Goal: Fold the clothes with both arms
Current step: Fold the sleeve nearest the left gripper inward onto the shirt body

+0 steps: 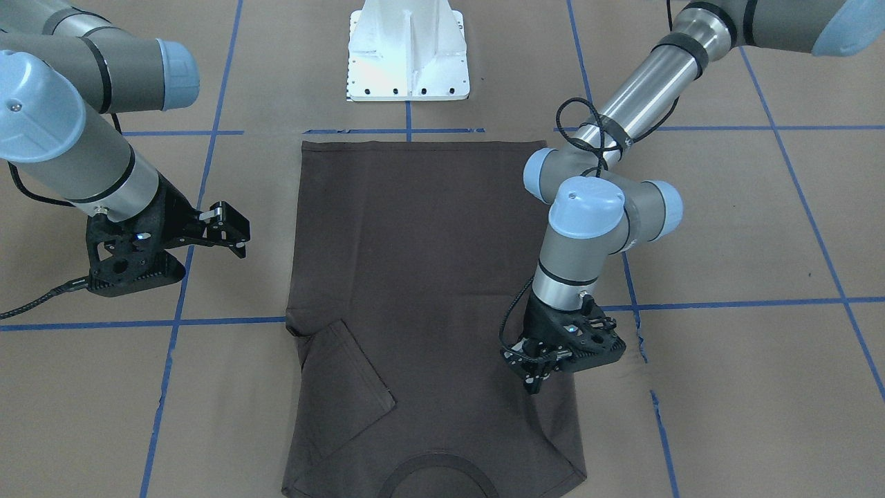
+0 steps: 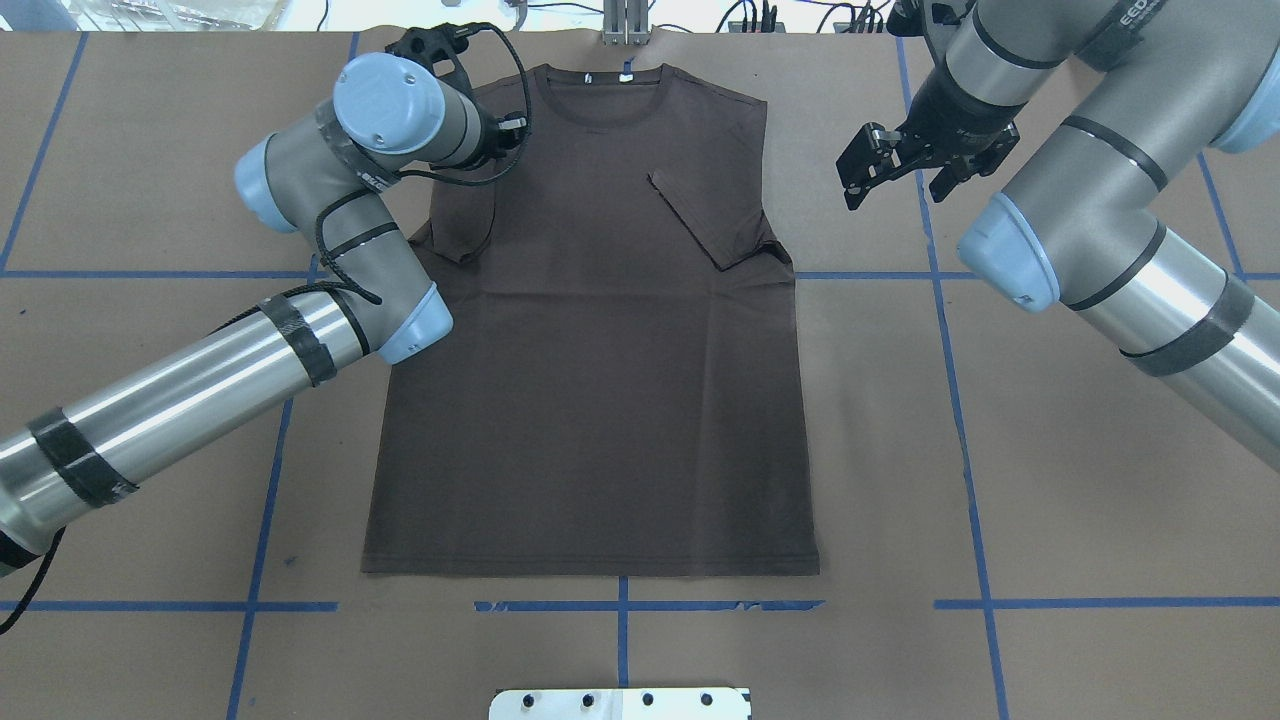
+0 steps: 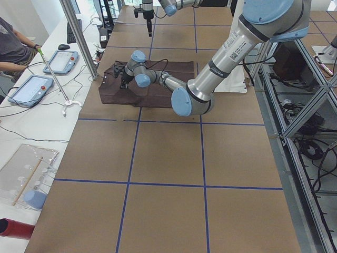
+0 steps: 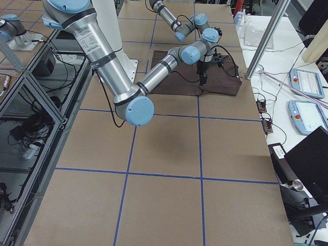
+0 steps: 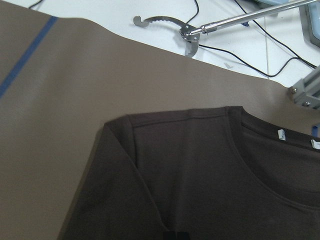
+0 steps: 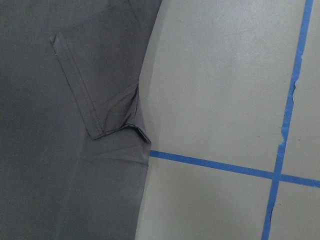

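The dark brown T-shirt lies flat in front of the white base. Its hem is nearest the base and its ribbed collar is farthest from it. One short sleeve is folded in over the chest; my left gripper is still folding the other. My left gripper points down at the far end, fingers together on the cloth. My right gripper hangs out to the base's right, fingers spread, clear of the fabric.

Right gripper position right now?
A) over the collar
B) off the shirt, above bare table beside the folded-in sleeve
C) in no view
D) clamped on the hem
B: in the overhead view the right gripper hangs over the bare table, clear of the T-shirt edge and beside the folded-in sleeve.
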